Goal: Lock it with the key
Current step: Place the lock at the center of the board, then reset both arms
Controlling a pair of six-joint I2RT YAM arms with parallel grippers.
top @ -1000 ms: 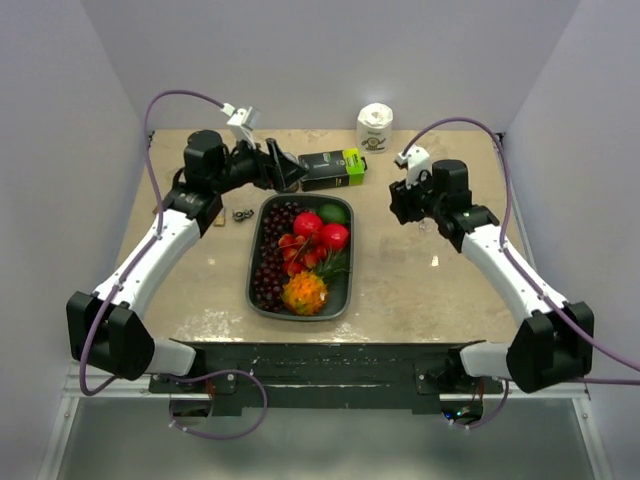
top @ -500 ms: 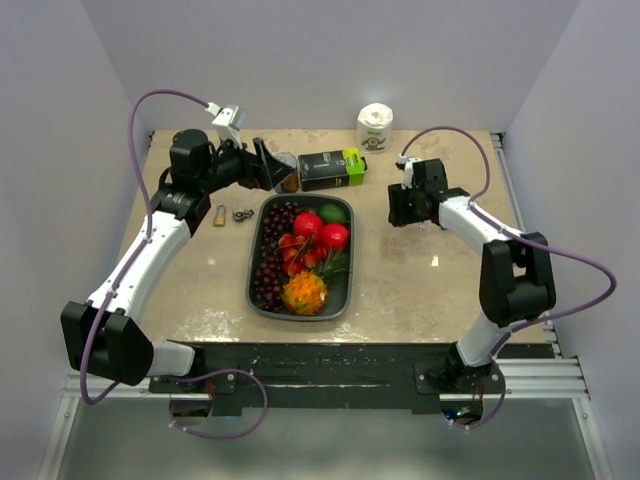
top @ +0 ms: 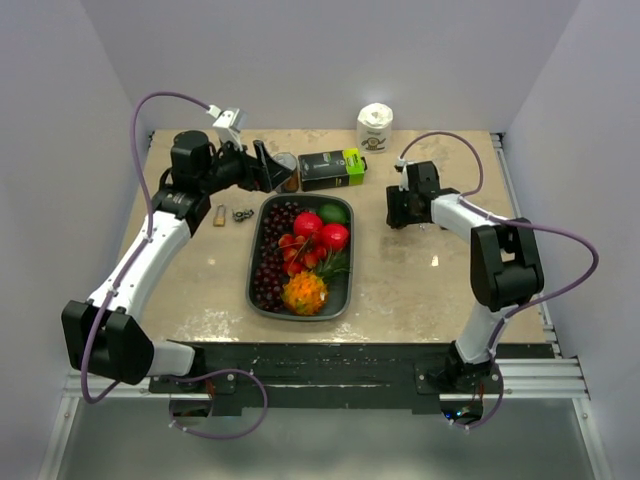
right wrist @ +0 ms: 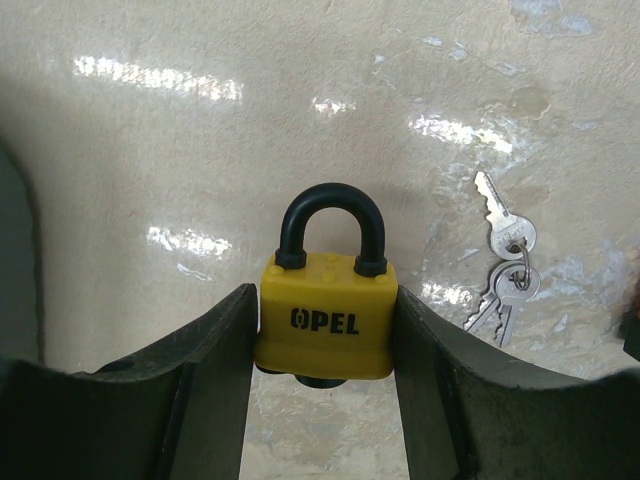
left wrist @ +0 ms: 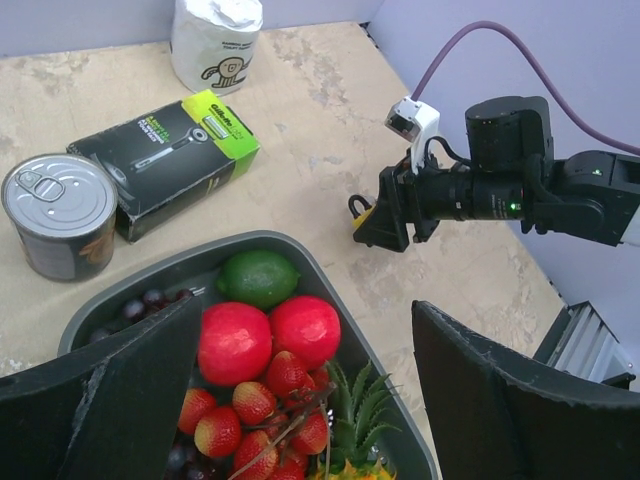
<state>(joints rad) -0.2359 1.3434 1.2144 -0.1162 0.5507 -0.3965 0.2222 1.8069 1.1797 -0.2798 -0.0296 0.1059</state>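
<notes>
1. Both arms show in the top view. The left gripper (top: 272, 166) hangs over the upper left of the table (top: 400, 290), beside the tray (top: 252, 296) of fruit. The right gripper (top: 400, 210) sits low at centre right. The padlock is hidden under it here, and the keys are too small to pick out.
2. Left wrist view: the left gripper (left wrist: 305, 320) is spread wide and carries nothing, with the tray's fruit below it. Right of centre, the right gripper (left wrist: 378, 222) is down at the table, a bit of yellow padlock (left wrist: 364, 213) showing at its tip.
3. Right wrist view: the right gripper (right wrist: 325, 300) is closed narrow on the padlock (right wrist: 325, 320), 1 finger touching each side of the yellow body. The black shackle looks seated at both ends. The keys (right wrist: 507, 268), seemingly a bunch of 3, lie flat at the right of the frame, apart from the lock.
4. Judgement: 1 step looks done, since the lock is gripped. No key is held or in the lock, so fetching, inserting and turning it remain.
</notes>
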